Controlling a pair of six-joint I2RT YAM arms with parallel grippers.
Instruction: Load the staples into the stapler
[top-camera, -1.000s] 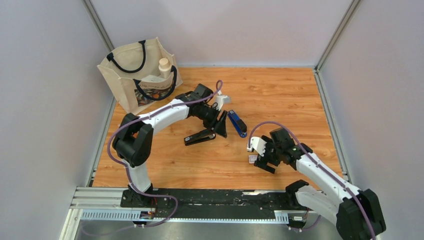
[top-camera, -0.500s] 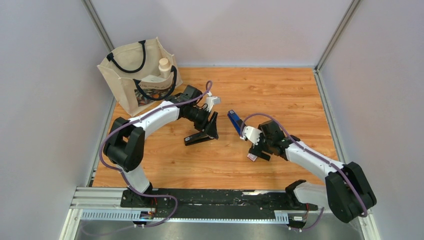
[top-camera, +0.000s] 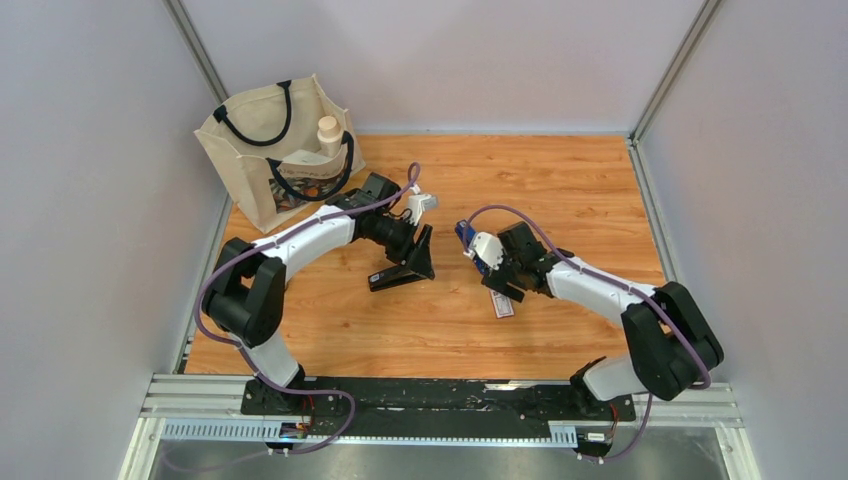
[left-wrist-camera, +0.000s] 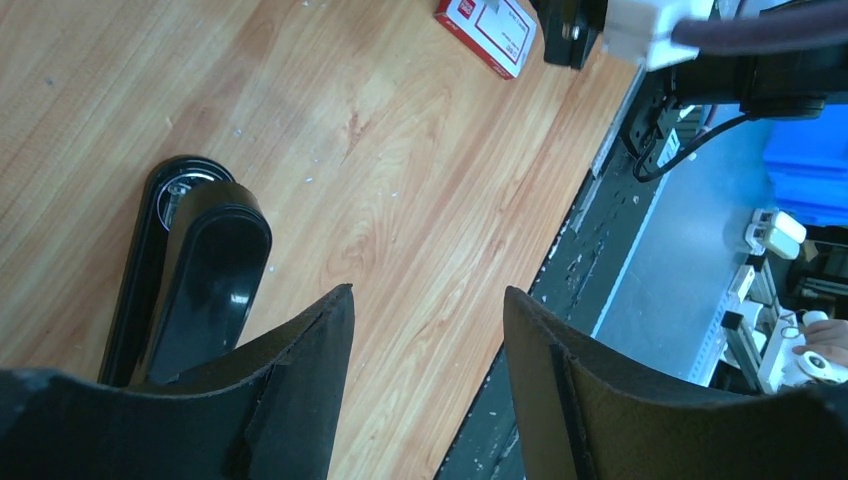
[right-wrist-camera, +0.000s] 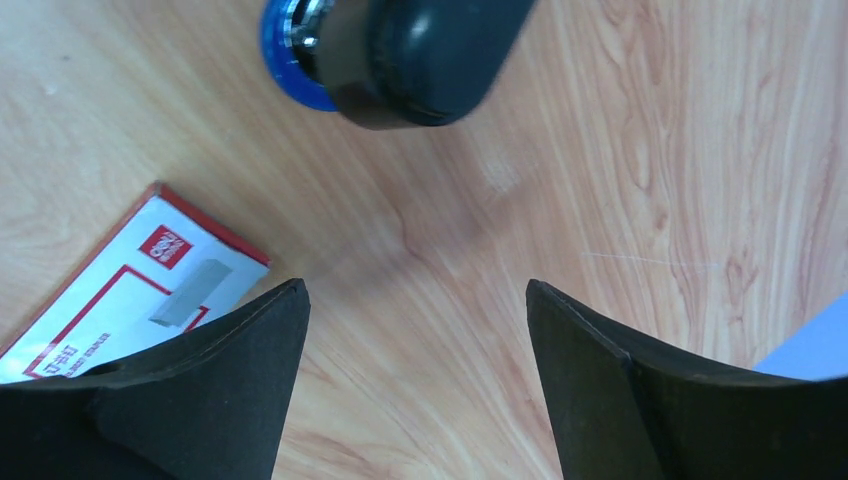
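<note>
The stapler (top-camera: 464, 234), blue with a black top, lies mid-table, mostly hidden under my right wrist. Its rounded end (right-wrist-camera: 395, 45) shows at the top of the right wrist view. The staples (top-camera: 502, 306) are a white and red box flat on the wood, also seen in the wrist views (right-wrist-camera: 120, 290) (left-wrist-camera: 487, 30). My right gripper (top-camera: 498, 284) (right-wrist-camera: 410, 300) hangs open between the stapler and the box, holding nothing, its left finger over the box's corner. My left gripper (top-camera: 418, 260) (left-wrist-camera: 428, 295) stands open and empty beside a black stapler.
The all-black stapler (top-camera: 400, 277) (left-wrist-camera: 190, 270) lies just below my left gripper. A cream tote bag (top-camera: 280, 150) with a bottle in it stands at the back left. Grey walls close in the sides, and a metal rail (top-camera: 400, 415) runs along the near edge.
My right arm has swung left and away from me, off the staples box toward the blue stapler. My left gripper drew back slightly left, still beside the black stapler.
</note>
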